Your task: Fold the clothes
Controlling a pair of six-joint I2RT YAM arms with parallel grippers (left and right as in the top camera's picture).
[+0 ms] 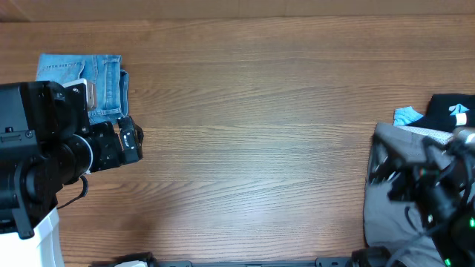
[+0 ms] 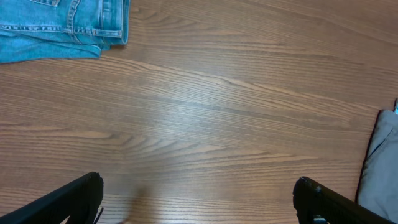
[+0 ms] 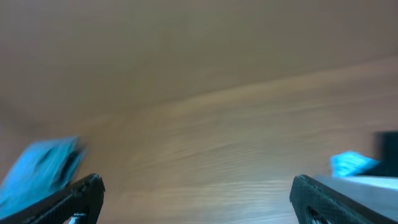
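The light-blue denim jeans (image 1: 89,78) lie folded at the table's far left, partly under my left arm; they also show in the left wrist view (image 2: 56,28) and as a blue blur in the right wrist view (image 3: 40,171). My left gripper (image 1: 132,139) is open and empty, just right of the jeans, over bare wood (image 2: 199,193). Grey trousers (image 1: 382,215) lie in a heap at the right edge, with a black top (image 1: 453,111) behind them. My right gripper (image 1: 384,172) is open and empty above the grey trousers, and its view is motion-blurred (image 3: 198,190).
A small light-blue piece of cloth (image 1: 407,115) lies between the grey trousers and the black top, also in the right wrist view (image 3: 349,163). The grey trousers' edge shows in the left wrist view (image 2: 382,168). The wooden table (image 1: 252,133) spans the middle.
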